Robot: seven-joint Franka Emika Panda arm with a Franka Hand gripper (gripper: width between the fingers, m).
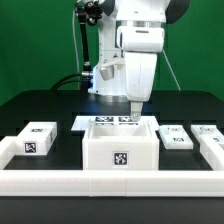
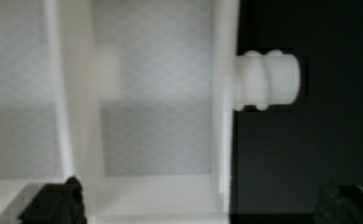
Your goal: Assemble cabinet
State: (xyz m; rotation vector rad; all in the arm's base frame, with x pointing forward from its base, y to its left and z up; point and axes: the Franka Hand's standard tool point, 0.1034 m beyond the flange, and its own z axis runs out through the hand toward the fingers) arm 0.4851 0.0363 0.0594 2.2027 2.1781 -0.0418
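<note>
The cabinet body, a large white open-topped box with a tag on its front face, stands in the middle of the black table. My gripper hangs just above its far right rim. In the wrist view the cabinet fills most of the picture, with a round ribbed knob sticking out of its side wall. My gripper is open and holds nothing. One dark fingertip is over the box's inside, and the other is over the black table outside the wall.
A white tagged block lies at the exterior view's left. Two smaller white tagged parts lie at its right. The marker board lies behind the cabinet. A long low white rail borders the front and sides.
</note>
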